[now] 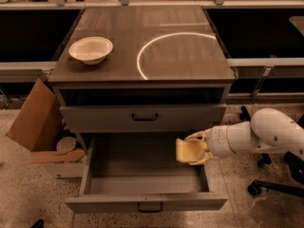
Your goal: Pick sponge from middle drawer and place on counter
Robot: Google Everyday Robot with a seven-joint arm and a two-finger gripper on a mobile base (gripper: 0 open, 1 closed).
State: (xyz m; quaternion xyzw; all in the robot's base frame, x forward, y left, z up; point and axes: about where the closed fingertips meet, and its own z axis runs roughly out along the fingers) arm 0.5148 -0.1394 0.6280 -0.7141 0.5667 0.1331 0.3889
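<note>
While the gripper (196, 149) pinches the sponge (183, 152) above the middle drawer (137, 172), lift clear before reaching the counter (180, 56).

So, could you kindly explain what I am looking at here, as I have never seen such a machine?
This is one camera view, looking down at a cabinet from the front. The white arm reaching in from the right belongs to a mobile robot. Its claw is closed on a pale yellow sponge, held at the right side of the open middle drawer. The upper drawer is shut. On the counter a white bowl sits at the left, beside a bright arc. A cardboard box stands on the floor.
</note>
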